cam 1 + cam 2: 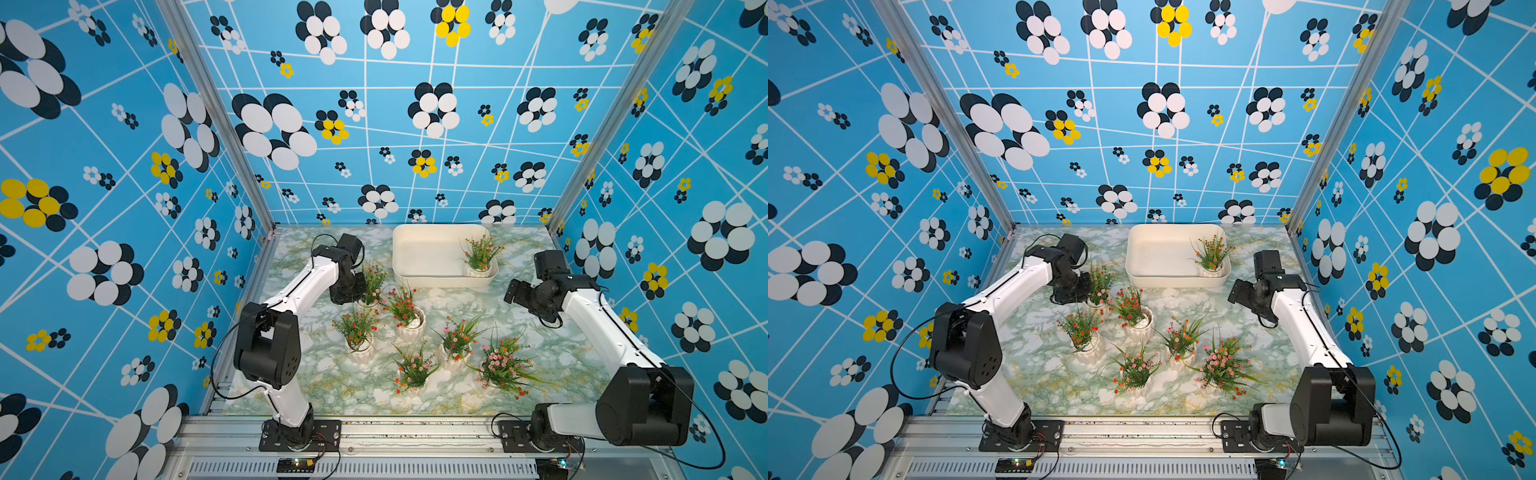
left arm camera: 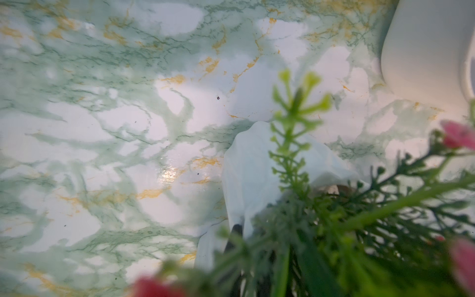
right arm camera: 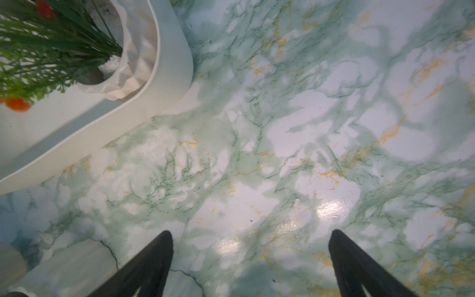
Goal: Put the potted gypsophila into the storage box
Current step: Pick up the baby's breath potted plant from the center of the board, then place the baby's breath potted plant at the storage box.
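Note:
In both top views my left gripper (image 1: 353,293) (image 1: 1074,291) is down at the potted gypsophila (image 1: 372,284) (image 1: 1100,282) behind the leftmost one. It is shut on that plant's white pot (image 2: 252,174), and leaves hide most of its fingers in the left wrist view. The cream storage box (image 1: 424,249) (image 1: 1158,249) stands at the back of the table. One potted gypsophila (image 1: 478,259) (image 1: 1212,259) sits in its near right corner. Several more pots (image 1: 409,316) (image 1: 505,368) stand on the table in front. My right gripper (image 1: 513,293) (image 3: 250,239) hangs open over bare table, right of the box.
The table top (image 1: 316,374) is green marble-patterned, closed in by blue flowered walls on three sides. The pots stand close together in the middle, their leaves overlapping. The box's rounded corner (image 3: 167,64) lies close to my right gripper.

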